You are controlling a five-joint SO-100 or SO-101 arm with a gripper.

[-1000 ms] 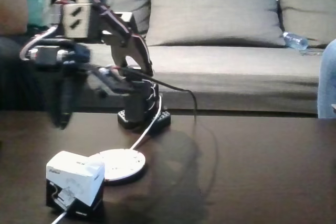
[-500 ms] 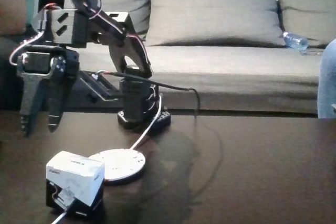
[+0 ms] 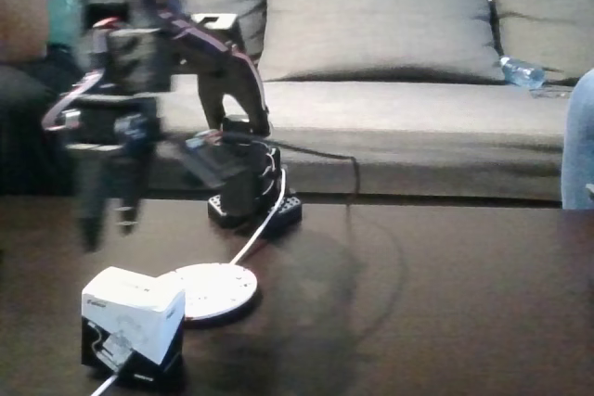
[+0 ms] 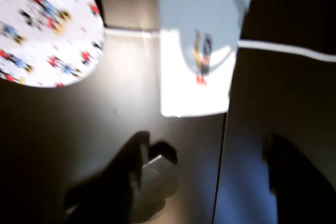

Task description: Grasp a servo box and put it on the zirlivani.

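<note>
The servo box [image 3: 131, 323], white on top and black below, stands on the dark table at the front left, a little apart from the zirlivani [image 3: 215, 289], a flat white disc. My gripper [image 3: 105, 225] hangs above and behind the box, fingers pointing down and open, with nothing between them; it is motion-blurred. In the wrist view the servo box [image 4: 197, 51] lies at top centre and the zirlivani [image 4: 44, 27] at top left. The gripper [image 4: 210, 182] is below the box, one finger [image 4: 139, 177] at lower left, a dark one at lower right.
A white cable [image 3: 263, 223] runs from the disc to the black arm base [image 3: 252, 206]; another white cable [image 4: 286, 50] passes by the box. A grey sofa [image 3: 390, 90] with a water bottle [image 3: 520, 71] stands behind the table. A person [image 3: 28, 16] sits at the far left.
The gripper swung left between the two earlier frames, then moved back right toward the space above the box. Box and disc have not moved.
</note>
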